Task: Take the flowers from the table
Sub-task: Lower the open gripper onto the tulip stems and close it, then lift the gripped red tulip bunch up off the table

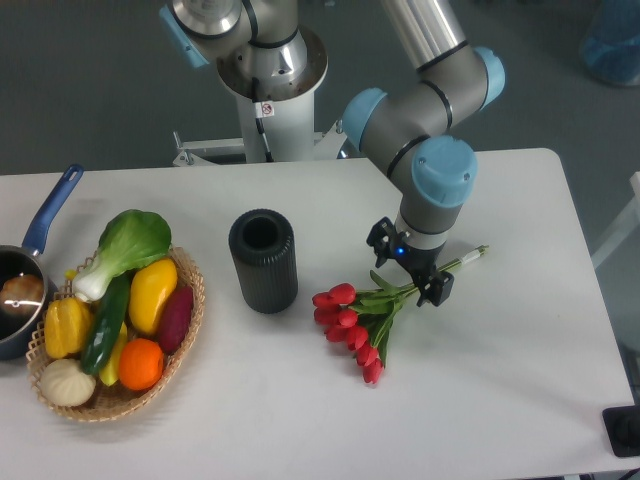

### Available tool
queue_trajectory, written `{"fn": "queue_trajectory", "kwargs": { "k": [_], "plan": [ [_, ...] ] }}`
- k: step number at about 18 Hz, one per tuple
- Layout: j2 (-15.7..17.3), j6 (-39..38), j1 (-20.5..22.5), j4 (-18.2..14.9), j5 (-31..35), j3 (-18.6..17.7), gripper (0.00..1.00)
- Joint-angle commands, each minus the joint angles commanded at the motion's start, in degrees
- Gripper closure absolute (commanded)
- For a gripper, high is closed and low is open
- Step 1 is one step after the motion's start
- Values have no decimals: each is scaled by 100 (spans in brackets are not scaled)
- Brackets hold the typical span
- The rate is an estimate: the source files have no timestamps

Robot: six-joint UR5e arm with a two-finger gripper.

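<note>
This looks like a robotics lab rather than a home. A grey industrial arm (425, 130) with pale blue joint caps rises from a white pedestal (270, 110) bolted at the bench's 12 o'clock edge. The white bench (520, 380) with rounded corners stands on plain dark grey flooring (90, 90). Toward 9 o'clock sit staged props: a wicker basket (190, 300) of plastic-looking fruit and vegetables and a blue saucepan (40, 240). A ribbed black cylinder (263, 262) stands near the centre.
</note>
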Motion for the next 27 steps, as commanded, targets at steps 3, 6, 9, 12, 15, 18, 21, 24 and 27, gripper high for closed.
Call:
{"fn": "queue_trajectory", "kwargs": {
  "k": [3,6,9,12,15,18,21,24,27],
  "plan": [
    [-27,-9,-27,44,0,0,0],
    [-88,-17,-62,124,-201,26,18],
    [-97,-53,-62,124,-246,17,33],
    [-80,-70,-62,133,-264,0,39],
    [-53,-158,-62,124,-272,-9,60],
    [43,-404,-9,106,-272,0,85],
    [114,-422,35,106,-281,52,100],
    [184,-422,70,97,-281,114,100],
    [289,-561,88,89,-281,246,100]
  ]
}}
